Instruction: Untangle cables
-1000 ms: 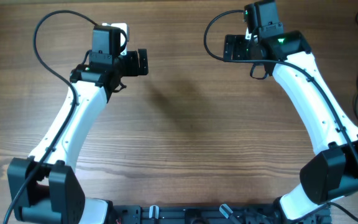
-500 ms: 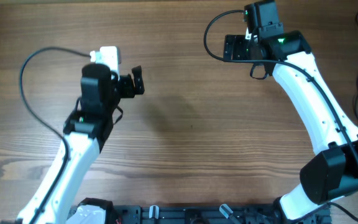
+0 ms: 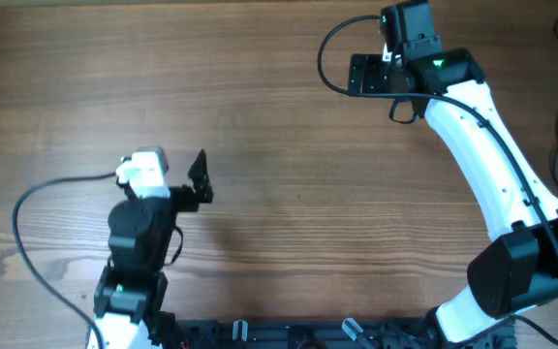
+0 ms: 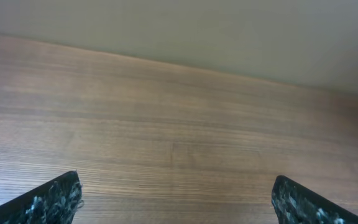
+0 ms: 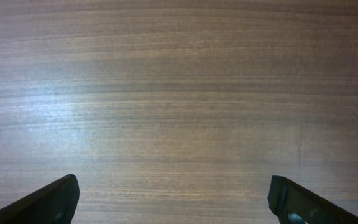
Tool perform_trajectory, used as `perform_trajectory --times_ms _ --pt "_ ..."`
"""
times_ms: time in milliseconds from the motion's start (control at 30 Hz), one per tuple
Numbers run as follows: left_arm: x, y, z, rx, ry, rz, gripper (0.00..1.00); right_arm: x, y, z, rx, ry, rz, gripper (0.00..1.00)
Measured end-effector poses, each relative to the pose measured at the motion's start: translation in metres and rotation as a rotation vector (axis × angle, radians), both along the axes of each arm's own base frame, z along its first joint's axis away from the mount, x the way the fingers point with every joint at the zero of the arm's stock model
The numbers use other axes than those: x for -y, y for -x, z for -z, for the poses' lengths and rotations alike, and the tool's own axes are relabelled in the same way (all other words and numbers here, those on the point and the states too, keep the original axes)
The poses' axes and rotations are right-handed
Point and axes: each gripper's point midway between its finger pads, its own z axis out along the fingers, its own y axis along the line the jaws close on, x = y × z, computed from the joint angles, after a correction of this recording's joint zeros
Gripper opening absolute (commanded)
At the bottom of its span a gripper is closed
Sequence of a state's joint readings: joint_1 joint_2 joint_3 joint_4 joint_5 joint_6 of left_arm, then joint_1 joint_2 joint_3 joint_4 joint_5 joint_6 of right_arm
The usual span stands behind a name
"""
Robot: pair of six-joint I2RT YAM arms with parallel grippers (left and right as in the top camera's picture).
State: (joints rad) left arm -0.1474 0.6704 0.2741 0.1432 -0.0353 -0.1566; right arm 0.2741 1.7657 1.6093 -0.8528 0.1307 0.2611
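Claws on both arms stand released, jaws spread wide with nothing between them. Nearest the robot's base, the left claw (image 3: 200, 179) sits close in over the brown wood-grain table (image 3: 289, 242), its white wrist camera (image 3: 143, 167) just behind it. The left wrist view shows its two speckled black fingers (image 4: 51, 200) at the bottom corners, wood grain ahead of them and a pale wall (image 4: 229, 31) beyond the table's edge. Farther out, the right claw (image 3: 359, 75) is held toward the far side of the table at the end of its white arm (image 3: 482, 145), facing left, its dark fingers (image 5: 48, 199) likewise framing only wood grain. The cables (image 3: 556, 136) lie well apart from both claws, off to the right of the right arm at the table's right edge. They are thin black cords in loose, slack curves, one bending in near the arm's elbow and another showing at the far corner, each cut off by the frame. Their ends are out of sight, so whether they cross or knot cannot be told. Neither claw touches them.
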Motion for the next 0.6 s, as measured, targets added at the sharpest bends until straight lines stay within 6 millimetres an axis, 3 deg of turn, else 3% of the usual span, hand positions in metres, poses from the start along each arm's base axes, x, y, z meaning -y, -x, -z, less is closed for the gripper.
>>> perform_trajectory --times_ms 300,600 --pt "-0.006 0.025 0.014 0.073 0.012 -0.012 1.00 0.000 0.000 0.000 0.001 0.000 0.000 1.00" --pt "-0.009 0.035 0.010 0.153 0.026 -0.020 1.00 0.000 0.000 0.000 0.000 0.000 0.000 1.00"
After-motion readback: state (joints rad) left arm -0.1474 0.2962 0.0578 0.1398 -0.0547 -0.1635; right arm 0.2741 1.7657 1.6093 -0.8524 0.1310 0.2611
